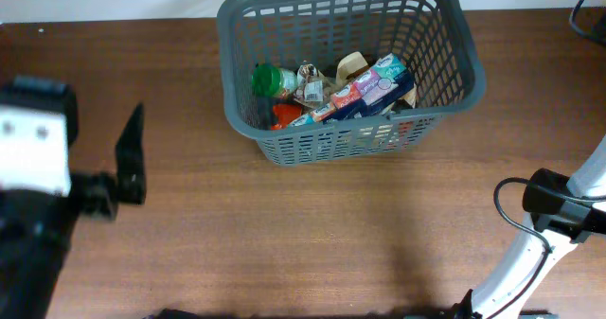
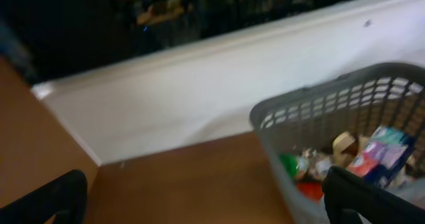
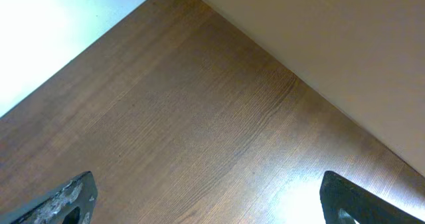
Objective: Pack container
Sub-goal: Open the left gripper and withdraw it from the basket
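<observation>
Two robot arms work at a brown wooden table [image 1: 284, 243]. Nearest, at the front right, the right arm's white link [image 1: 530, 253] slants in from the edge. Its wrist view shows the right gripper [image 3: 212, 201] with jaws spread wide, one dark finger in each lower corner. It holds nothing, and only bare wood lies below it.

At the left side, the left gripper [image 2: 212, 207] is likewise wide open and empty. Its black fingers [image 2: 56, 197] sit far apart above the table, not touching the basket ahead.

Farthest away, toward the table's back edge and right of centre, the container [image 1: 350, 141] stands upright. It is a dark grey plastic basket with lattice sides. Inside lie a long purple-and-teal box [image 1: 365, 94], a green-capped item [image 1: 268, 78], a small crumpled packet [image 1: 311, 84], a tan paper-like piece [image 1: 352, 65] and something orange-red [image 1: 279, 120] by the near wall.
</observation>
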